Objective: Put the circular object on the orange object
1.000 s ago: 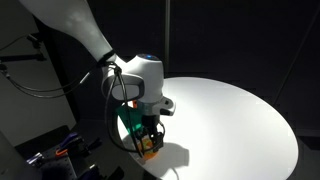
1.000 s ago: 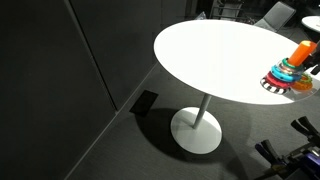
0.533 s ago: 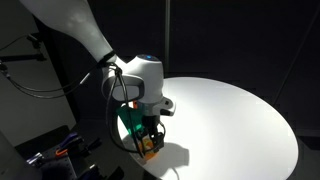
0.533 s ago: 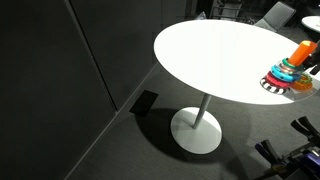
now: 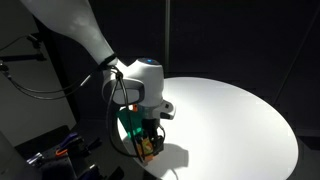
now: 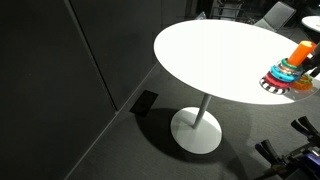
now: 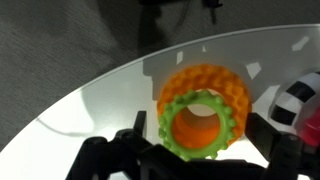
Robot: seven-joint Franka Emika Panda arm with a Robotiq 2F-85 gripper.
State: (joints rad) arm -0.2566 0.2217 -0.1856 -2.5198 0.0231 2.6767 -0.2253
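Note:
In the wrist view a knobbly yellow-green ring point(image 7: 200, 125) sits between my gripper's point(image 7: 203, 138) two dark fingers, and the gripper is open. The ring lies on a larger knobbly orange ring point(image 7: 225, 85), part of which shows through the ring's hole. In an exterior view an orange peg point(image 6: 303, 50) rises tilted from a stack of multicoloured rings point(image 6: 288, 74) at the table's right edge. In an exterior view my gripper point(image 5: 150, 142) hangs over the toy at the near table edge.
The toy stands on a round white table point(image 6: 215, 55) on a single pedestal foot point(image 6: 197, 130), close to its rim point(image 5: 175, 165). A black-and-white striped piece point(image 7: 298, 100) lies right of the orange ring in the wrist view. Dark floor and cables surround the table.
My gripper has sunk very slightly over the two rings; nothing else has moved.

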